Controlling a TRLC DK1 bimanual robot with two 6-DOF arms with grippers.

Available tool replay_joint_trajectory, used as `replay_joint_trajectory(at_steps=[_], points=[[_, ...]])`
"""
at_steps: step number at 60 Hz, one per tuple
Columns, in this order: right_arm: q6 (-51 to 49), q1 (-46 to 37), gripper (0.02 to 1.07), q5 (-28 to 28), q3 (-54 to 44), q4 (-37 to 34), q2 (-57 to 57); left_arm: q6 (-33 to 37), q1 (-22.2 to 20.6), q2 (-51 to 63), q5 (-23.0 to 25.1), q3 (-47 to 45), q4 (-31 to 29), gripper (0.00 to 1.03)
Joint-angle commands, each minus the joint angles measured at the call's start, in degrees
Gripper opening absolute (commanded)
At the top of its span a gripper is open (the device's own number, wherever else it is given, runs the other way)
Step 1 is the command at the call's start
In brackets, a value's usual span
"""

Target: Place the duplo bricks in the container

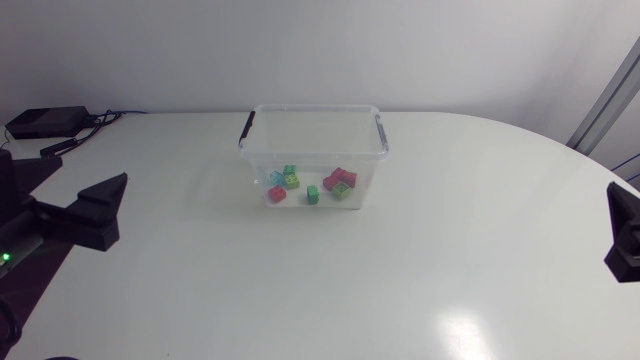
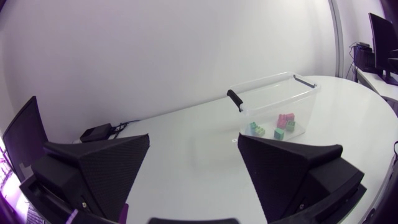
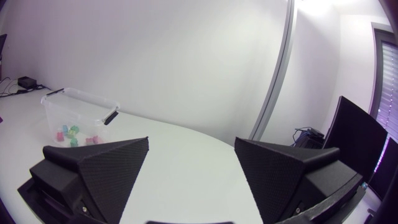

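A clear plastic container [image 1: 313,140] with black handles stands at the middle back of the white table. Inside it lie several duplo bricks [image 1: 312,185] in red, green, pink and light blue. The container [image 2: 273,99] and its bricks [image 2: 278,127] show far ahead of my left gripper [image 2: 194,163], which is open and holds nothing. My right gripper [image 3: 191,165] is open too, with the container [image 3: 78,106] far off beside its left finger. In the head view my left gripper [image 1: 100,208] rests at the left edge and my right gripper [image 1: 625,235] at the right edge.
A small black box [image 1: 45,122] with cables lies at the table's back left corner. The table [image 1: 330,290] is bare white around and in front of the container.
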Motion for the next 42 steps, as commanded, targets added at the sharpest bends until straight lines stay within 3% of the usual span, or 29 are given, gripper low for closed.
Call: replay_joint_trajectory(at_steps=[1, 11, 42], points=[[-1.60, -0.70, 1.02, 0.58, -1.38, 0.87, -1.72, 2.51, 0.63, -1.59, -0.44, -3.30, 1.79, 0.99], [-2.71, -1.18, 1.02, 0.46, -3.51, 2.20, -4.80, 4.42, 1.73, -3.85, -0.30, -6.63, 4.69, 0.99], [6.77, -4.11, 1.02, -8.48, -19.35, 16.72, -5.39, -4.33, 12.14, -16.12, 10.89, -20.32, 11.78, 0.99]])
